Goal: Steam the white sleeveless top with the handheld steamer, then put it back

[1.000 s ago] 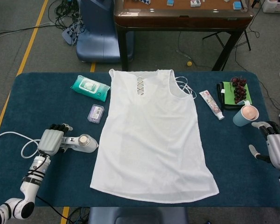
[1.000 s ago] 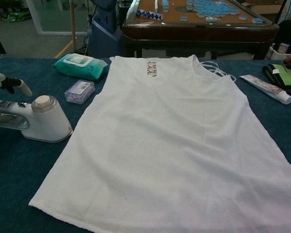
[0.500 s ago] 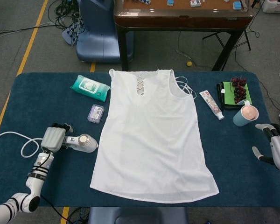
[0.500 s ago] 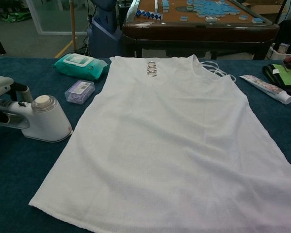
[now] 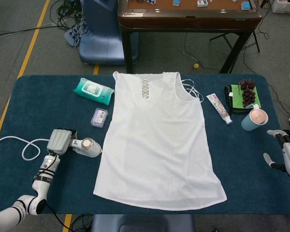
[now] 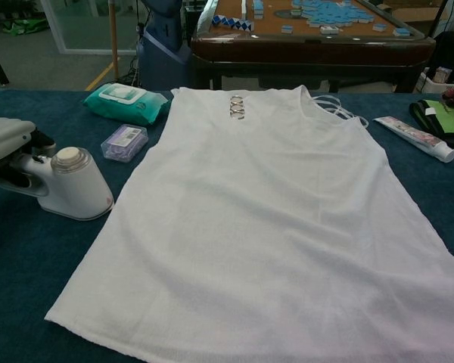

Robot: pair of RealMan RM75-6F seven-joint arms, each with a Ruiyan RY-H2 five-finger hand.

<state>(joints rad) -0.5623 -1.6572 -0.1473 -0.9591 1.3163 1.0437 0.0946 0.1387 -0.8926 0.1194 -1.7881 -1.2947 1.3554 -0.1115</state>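
Left hand [image 5: 59, 141] fingers wrap the steamer [image 5: 86, 147] handle; right hand [image 5: 289, 155] fingers spread.

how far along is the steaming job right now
Done: the white top lies spread flat on the table, ready for steaming. In hand: the left hand sits over the handle of the handheld steamer, which rests on the cloth beside the top, not yet lifted. The right hand hangs open at the table's right edge. Left: lifting the steamer, passing it over the top, and putting it back.
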